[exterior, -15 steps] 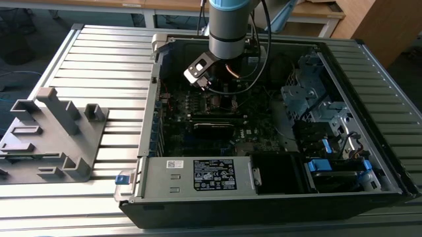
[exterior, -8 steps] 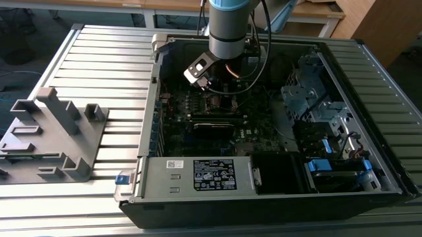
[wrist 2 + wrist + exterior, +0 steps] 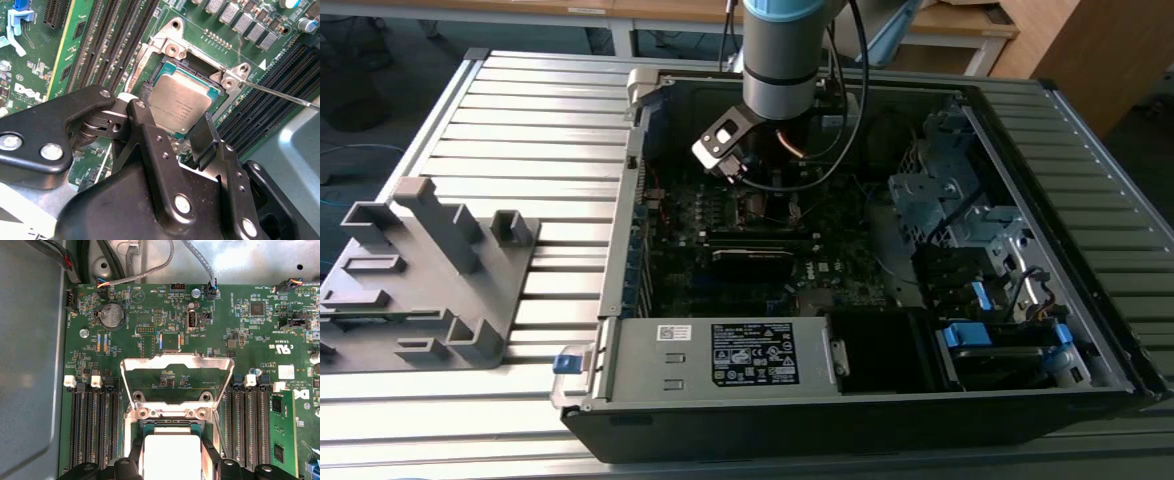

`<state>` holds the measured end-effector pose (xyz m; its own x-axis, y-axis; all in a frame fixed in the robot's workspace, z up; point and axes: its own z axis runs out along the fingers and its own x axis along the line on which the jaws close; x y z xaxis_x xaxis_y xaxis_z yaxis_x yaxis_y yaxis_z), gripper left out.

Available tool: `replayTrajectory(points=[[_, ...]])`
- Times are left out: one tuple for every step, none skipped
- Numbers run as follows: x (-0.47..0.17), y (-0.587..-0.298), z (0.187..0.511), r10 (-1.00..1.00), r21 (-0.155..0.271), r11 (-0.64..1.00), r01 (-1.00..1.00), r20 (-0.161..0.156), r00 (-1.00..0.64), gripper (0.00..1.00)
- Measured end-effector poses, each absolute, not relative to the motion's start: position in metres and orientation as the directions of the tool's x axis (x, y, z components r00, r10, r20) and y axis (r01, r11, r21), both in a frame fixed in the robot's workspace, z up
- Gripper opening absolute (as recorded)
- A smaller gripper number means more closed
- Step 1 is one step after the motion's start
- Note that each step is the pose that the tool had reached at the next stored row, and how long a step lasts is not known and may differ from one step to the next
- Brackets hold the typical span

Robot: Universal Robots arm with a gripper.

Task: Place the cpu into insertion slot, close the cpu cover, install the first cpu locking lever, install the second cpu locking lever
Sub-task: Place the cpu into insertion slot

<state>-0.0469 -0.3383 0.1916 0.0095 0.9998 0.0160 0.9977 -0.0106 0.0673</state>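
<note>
**No room for a slip**

The claw (image 3: 176,109) clamps the cpu (image 3: 182,99) by two edges, right at the insertion slot (image 3: 189,67); the cpu cover (image 3: 175,358) stands open beyond. A tilted or offset release could well damage that slot.

cpu (image 3: 177,102): gripped in the hand (image 3: 174,111), right at the slot (image 3: 195,65)
cover (image 3: 177,362): swung open, hinged at the slot's edge
case (image 3: 624,250): on the desk (image 3: 520,100), rack (image 3: 420,270) on the exterior view's left
</note>
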Motion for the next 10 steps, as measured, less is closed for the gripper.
replayTrajectory(points=[[-0.0469, -0.3383, 0.1917, 1.000, 0.067, -0.011, 0.998, 0.016, 0.009, 0.54], [-0.0469, -0.3383, 0.1918, 1.000, 0.067, -0.011, 0.998, 0.016, 0.009, 0.54], [-0.0469, -0.3383, 0.1920, 1.000, 0.067, -0.011, 0.998, 0.016, 0.009, 0.54], [-0.0469, -0.3383, 0.1921, 1.000, 0.067, -0.011, 0.998, 0.016, 0.009, 0.54], [-0.0469, -0.3383, 0.1923, 1.000, 0.067, -0.011, 0.998, 0.016, 0.009, 0.54], [-0.0469, -0.3383, 0.1924, 1.000, 0.067, -0.011, 0.998, 0.016, 0.009, 0.54], [-0.0469, -0.3383, 0.1926, 1.000, 0.067, -0.011, 0.998, 0.016, 0.009, 0.54], [-0.0469, -0.3383, 0.1927, 1.000, 0.067, -0.011, 0.998, 0.016, 0.009, 0.54], [-0.0469, -0.3383, 0.1929, 1.000, 0.067, -0.011, 0.998, 0.016, 0.010, 0.54], [-0.0469, -0.3383, 0.1931, 1.000, 0.067, -0.010, 0.998, 0.016, 0.009, 0.54]])
